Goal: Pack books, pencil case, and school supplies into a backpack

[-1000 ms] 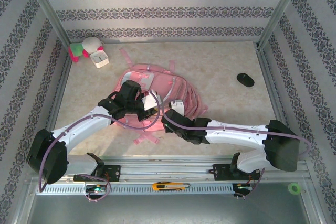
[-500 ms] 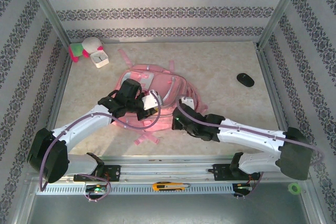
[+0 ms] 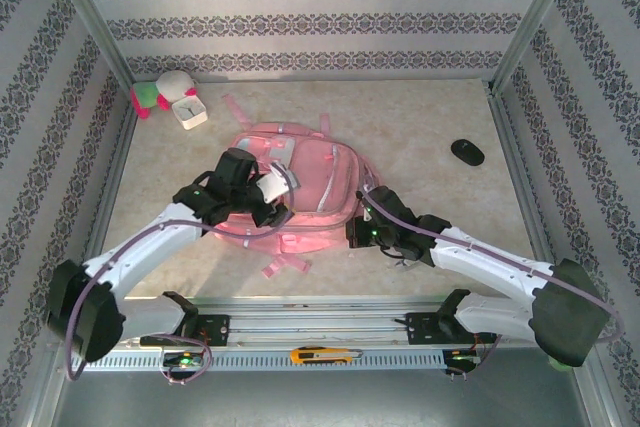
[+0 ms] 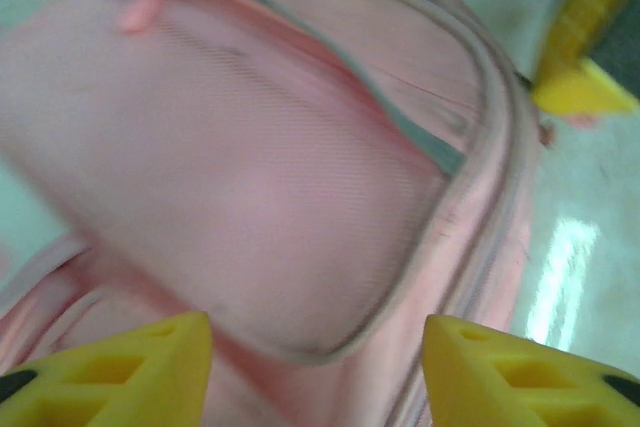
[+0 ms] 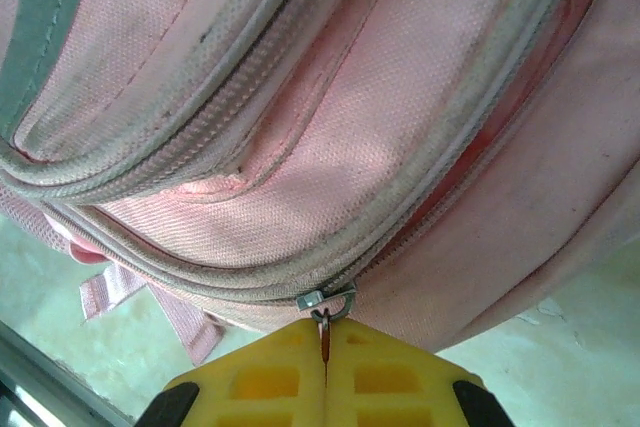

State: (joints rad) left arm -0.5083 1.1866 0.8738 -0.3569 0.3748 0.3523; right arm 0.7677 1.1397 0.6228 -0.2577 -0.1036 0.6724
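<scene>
Pink woven backpack [image 3: 320,177] lies soft and rounded mid-table, right gripper [image 5: 325,332] pinching its metal zip pull [image 5: 330,299] at five o'clock, left gripper [image 4: 312,347] gaping at nine.

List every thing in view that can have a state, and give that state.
backpack: lying on the table, main zip looks partly open beside the slider
right gripper: shut on zip pull
left gripper: open, empty, over the backpack
clock: face up beside the plush toy
</scene>
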